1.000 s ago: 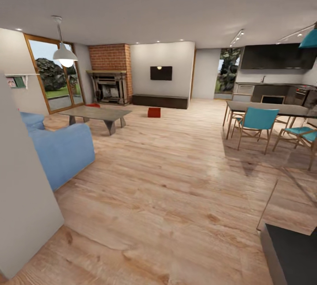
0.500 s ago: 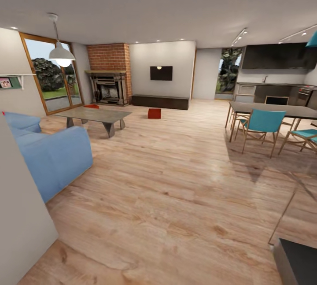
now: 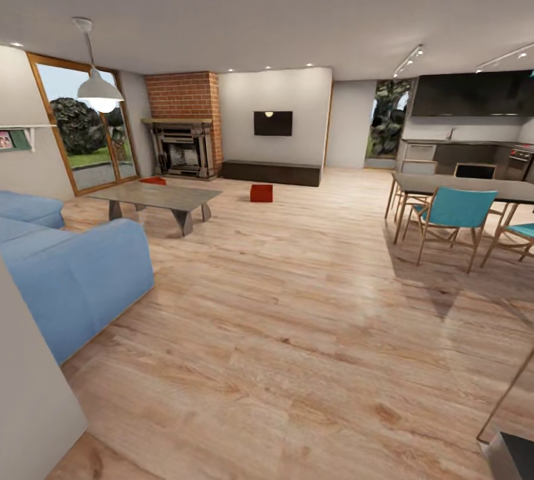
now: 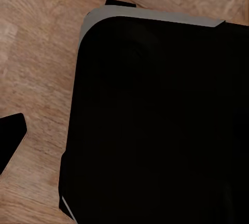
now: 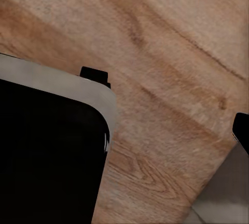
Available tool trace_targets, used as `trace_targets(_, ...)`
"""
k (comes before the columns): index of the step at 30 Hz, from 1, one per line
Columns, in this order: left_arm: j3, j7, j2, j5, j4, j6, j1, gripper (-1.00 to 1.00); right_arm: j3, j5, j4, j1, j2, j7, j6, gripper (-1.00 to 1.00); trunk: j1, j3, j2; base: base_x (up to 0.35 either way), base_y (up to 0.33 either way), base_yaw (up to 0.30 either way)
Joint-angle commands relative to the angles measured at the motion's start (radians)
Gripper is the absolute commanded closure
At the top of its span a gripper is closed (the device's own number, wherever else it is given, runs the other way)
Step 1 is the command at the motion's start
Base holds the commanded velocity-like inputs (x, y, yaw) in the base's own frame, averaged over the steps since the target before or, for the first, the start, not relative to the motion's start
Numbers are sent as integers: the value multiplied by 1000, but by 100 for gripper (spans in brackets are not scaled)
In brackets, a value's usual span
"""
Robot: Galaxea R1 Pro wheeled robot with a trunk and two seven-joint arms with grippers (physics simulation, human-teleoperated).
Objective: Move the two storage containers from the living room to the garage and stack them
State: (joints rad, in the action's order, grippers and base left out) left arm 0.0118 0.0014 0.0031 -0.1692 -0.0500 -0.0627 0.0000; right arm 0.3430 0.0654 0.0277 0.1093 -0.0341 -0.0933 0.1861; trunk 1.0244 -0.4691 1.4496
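Blue sofa (image 3: 70,276), dining chairs (image 3: 452,217)

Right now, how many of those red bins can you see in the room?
2. One red bin sits on the wood floor before the dark low bench. The other peeks out behind the coffee table, near the fireplace, partly hidden.

One storage container (image 3: 260,192) lies on the floor before the bench (image 3: 271,172), another (image 3: 153,180) behind the table (image 3: 157,196).

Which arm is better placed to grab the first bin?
Left, marginally: one storage container and the other storage container both lie left of centre in head view. Neither arm reaches yet; drive closer.
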Motion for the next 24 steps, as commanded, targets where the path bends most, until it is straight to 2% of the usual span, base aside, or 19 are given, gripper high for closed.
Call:
trace_targets(1,1,0,0,-6,-1,-1,0,-100,8,7,3,1,0,-2,6,-100,1,-1,0,324,83,0)
trace_targets(12,1,1,1,-6,-1,0,0,-100,4,7,3,1,2,-2,6,-100,1,-1,0,324,78,0)
trace_targets(24,0,2,1,-7,2,4,0,-100,4,8,3,1,0,-2,6,-100,1,-1,0,326,5,0)
